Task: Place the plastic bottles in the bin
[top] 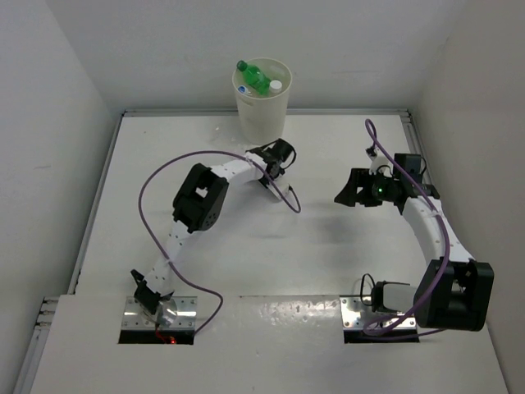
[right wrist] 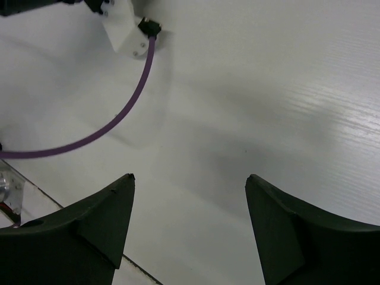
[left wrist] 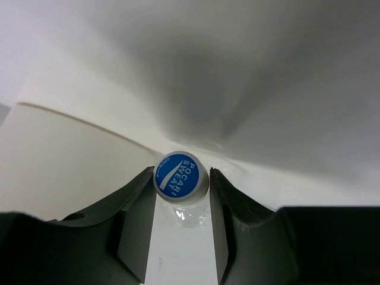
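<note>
Beside the foot of the bin [top: 261, 115], at the far side of the table [top: 328, 263], the left end effector [left wrist: 181, 174] is clamped on the blue cap of a clear bottle [left wrist: 180, 178], one finger pressed to each side. Inside the bin lie a green bottle [top: 253, 75] and a white-capped bottle [top: 276, 84]. Well to the right, the right end effector [right wrist: 190, 193] hangs over bare table with its fingers spread apart, holding nothing.
</note>
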